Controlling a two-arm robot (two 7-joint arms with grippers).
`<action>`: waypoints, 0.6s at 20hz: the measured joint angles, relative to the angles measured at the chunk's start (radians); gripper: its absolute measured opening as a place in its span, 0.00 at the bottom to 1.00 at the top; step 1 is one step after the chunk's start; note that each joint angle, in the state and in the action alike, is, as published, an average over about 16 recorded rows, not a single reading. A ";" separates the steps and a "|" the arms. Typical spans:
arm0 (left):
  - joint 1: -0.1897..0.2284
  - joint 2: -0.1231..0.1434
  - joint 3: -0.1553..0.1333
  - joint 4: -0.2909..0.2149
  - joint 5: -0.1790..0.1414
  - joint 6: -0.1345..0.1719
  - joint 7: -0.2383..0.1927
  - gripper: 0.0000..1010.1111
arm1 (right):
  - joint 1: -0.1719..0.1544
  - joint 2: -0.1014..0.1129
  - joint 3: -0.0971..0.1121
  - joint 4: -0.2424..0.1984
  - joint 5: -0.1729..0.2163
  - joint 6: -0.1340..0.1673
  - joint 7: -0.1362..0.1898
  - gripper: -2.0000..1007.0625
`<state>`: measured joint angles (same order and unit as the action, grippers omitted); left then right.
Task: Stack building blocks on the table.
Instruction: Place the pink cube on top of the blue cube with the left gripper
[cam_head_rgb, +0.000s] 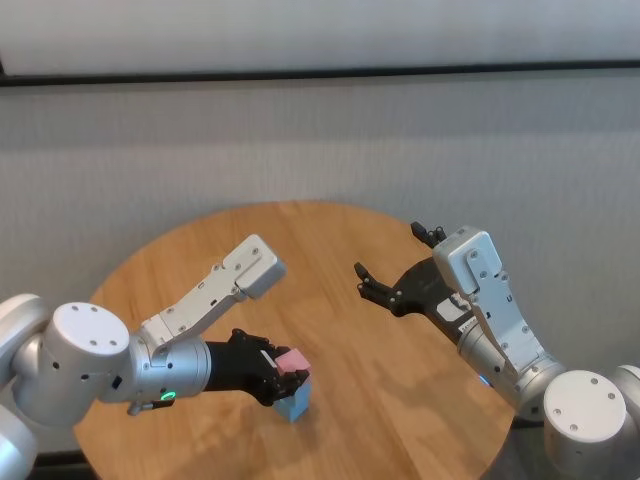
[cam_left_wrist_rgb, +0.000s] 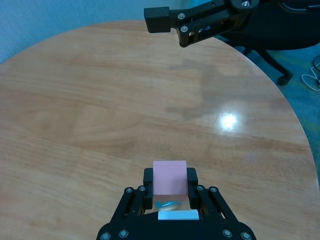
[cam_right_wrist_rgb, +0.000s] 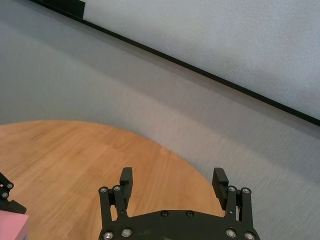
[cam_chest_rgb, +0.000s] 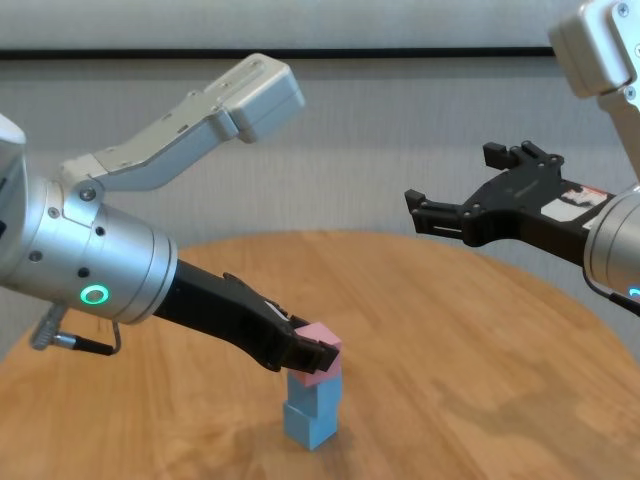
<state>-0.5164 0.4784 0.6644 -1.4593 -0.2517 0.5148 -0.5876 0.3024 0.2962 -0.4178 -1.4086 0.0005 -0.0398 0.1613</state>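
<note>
My left gripper (cam_head_rgb: 285, 368) is shut on the pale pink block (cam_head_rgb: 291, 361), its fingers on either side of it in the left wrist view (cam_left_wrist_rgb: 169, 177). The pink block sits on or just above a stack of two light blue blocks (cam_chest_rgb: 312, 408) standing on the table (cam_head_rgb: 400, 400) near its middle; I cannot tell whether it touches them. In the head view the blue stack (cam_head_rgb: 294, 403) shows under the pink block. My right gripper (cam_head_rgb: 392, 255) is open and empty, held above the table's right side, well away from the stack.
The round wooden table (cam_chest_rgb: 450, 330) spreads around the stack. A grey wall stands behind the table. An office chair base (cam_left_wrist_rgb: 280, 70) shows beyond the table's far edge in the left wrist view.
</note>
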 joint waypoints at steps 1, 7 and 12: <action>0.000 0.000 0.000 0.000 0.000 0.000 0.000 0.39 | 0.000 0.000 0.000 0.000 0.000 0.000 0.000 1.00; 0.000 0.000 -0.001 0.000 -0.001 0.001 -0.003 0.46 | 0.000 0.000 0.000 0.000 0.000 0.000 0.000 1.00; 0.000 0.000 -0.002 0.000 -0.002 0.001 -0.005 0.57 | 0.000 0.000 0.000 0.000 0.000 0.000 0.000 1.00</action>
<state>-0.5163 0.4781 0.6623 -1.4594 -0.2537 0.5158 -0.5925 0.3024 0.2962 -0.4178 -1.4086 0.0005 -0.0398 0.1613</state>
